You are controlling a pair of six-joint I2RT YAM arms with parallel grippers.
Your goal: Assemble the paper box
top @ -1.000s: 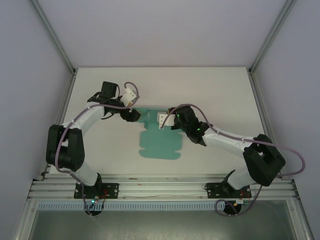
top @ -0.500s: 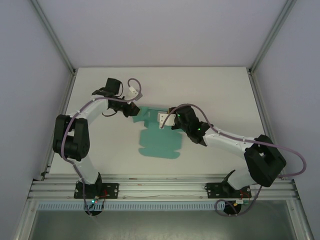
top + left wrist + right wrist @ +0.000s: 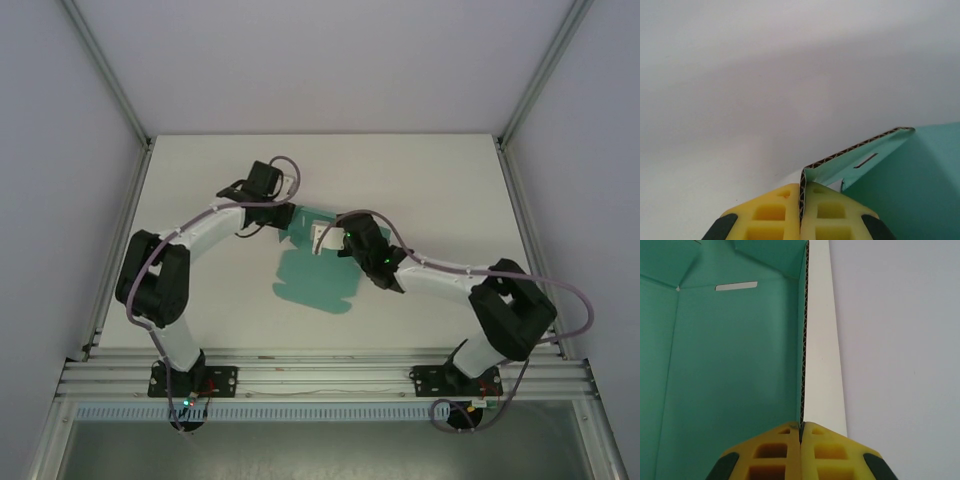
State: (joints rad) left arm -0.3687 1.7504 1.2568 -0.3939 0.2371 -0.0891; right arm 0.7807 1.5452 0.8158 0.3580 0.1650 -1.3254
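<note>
**Here, both jaws grip the box's raised walls**

From above, the teal box [image 3: 315,282] lies mid-surface [image 3: 440,180]. Its far end is lifted between the two arms, whose black wrists and cables [image 3: 285,165] hide the grips. The left wrist view shows them plainly: the left jaws' yellow pads [image 3: 771,212] are clamped on a corrugated flap edge that runs up and right. In the right wrist view, the right jaws pinch an upright wall's edge, teal face left, white face right.
</note>
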